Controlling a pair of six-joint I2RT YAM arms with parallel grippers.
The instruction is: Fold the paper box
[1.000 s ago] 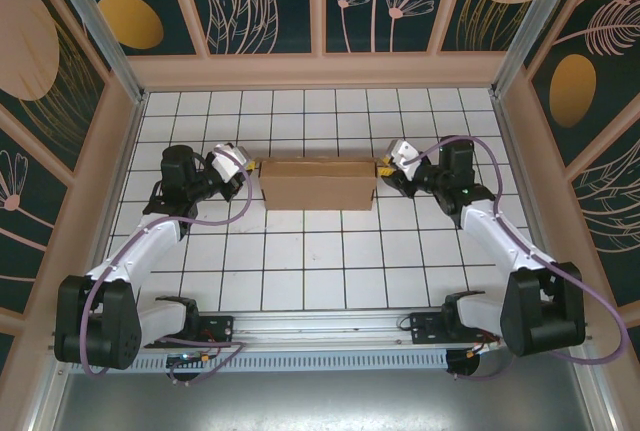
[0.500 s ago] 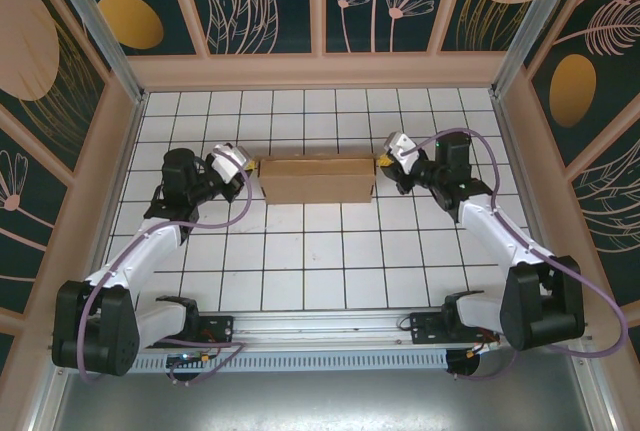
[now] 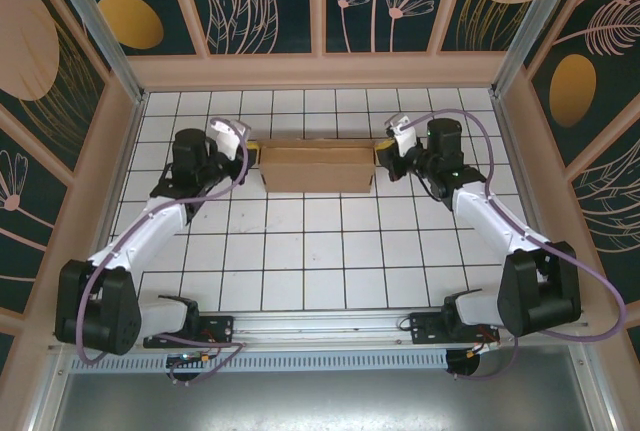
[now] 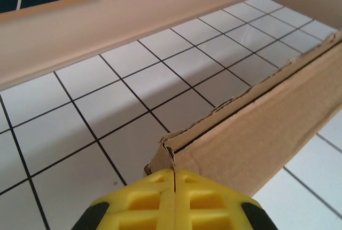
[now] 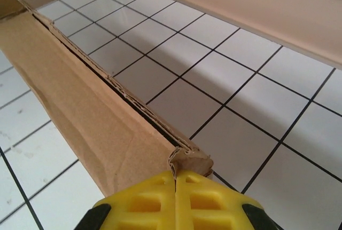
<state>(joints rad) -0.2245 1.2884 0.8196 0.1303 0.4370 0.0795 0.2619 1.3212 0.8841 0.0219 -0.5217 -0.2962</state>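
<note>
Brown paper box (image 3: 315, 168) (image 4: 267, 118) (image 5: 80, 96), folded into a long shallow shape, lying crosswise on the far half of the white tiled desk (image 3: 300, 251), between the two arms. The left jaws meet its left end and the right jaws its right end. In each wrist view the yellow fingers (image 4: 144, 200) (image 5: 144, 203) are pressed together with no gap, pinching the upper corner of the box end, where the cardboard's ragged top edges run away from the tips.
</note>
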